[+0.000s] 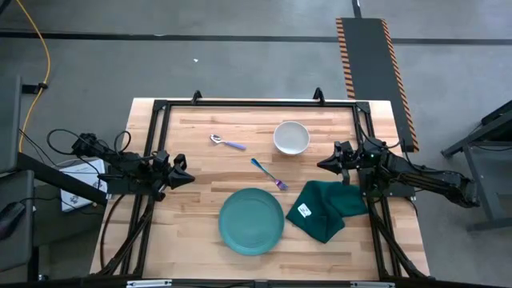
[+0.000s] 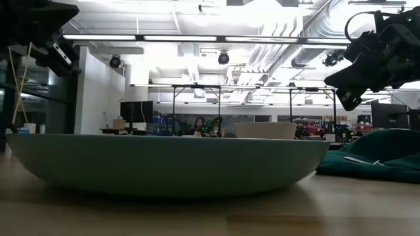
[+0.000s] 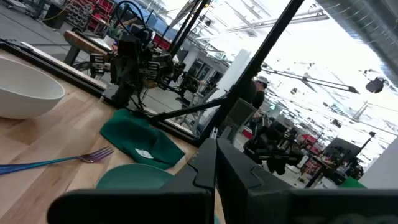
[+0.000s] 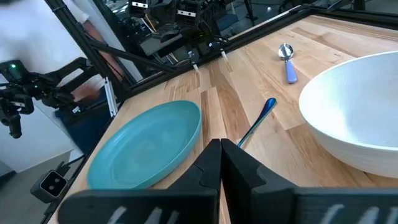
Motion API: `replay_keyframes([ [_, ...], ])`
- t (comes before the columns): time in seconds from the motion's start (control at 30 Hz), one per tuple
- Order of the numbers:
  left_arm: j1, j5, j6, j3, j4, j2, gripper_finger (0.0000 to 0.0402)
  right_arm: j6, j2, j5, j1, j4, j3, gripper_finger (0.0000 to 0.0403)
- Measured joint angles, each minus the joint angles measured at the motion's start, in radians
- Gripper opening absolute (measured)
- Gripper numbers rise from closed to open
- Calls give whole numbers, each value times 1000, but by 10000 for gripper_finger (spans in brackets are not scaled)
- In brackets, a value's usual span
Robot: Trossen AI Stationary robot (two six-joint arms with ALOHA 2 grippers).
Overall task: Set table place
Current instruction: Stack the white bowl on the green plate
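Your left gripper [image 1: 190,177] and right gripper [image 1: 321,165] both have fingers pressed together, holding nothing; the plate [image 1: 251,221], fork [image 1: 269,174], spoon [image 1: 227,143] and bowl [image 1: 291,137] lie between them.

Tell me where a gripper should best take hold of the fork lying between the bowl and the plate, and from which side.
Probably the blue-purple handle of the fork, from straight above, fingers straddling it crosswise. It lies flat and diagonal on the table, tines toward the green cloth, handle end toward the spoon. The handle has open wood on both sides; the tine end sits near the cloth and the plate.
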Motion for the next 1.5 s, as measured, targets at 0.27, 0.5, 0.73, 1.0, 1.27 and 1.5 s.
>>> replay_keyframes([
  [0.27, 0, 0, 0, 0, 0, 0, 1, 0, 0, 0, 0, 0, 0, 0],
  [0.5, 0, 0, 0, 0, 0, 0, 1, 0, 0, 0, 0, 0, 0, 0],
  [0.73, 0, 0, 0, 0, 0, 0, 1, 0, 0, 0, 0, 0, 0, 0],
  [1.0, 0, -32, 1, 0, 0, 0, 1, 0, 0, 0, 0, 0, 0, 0],
  [1.27, 0, -32, 1, 0, 0, 0, 1, 0, 0, 0, 0, 0, 0, 0],
  [1.5, 0, -33, 0, 0, 0, 0, 1, 0, 0, 0, 0, 0, 0, 0],
])
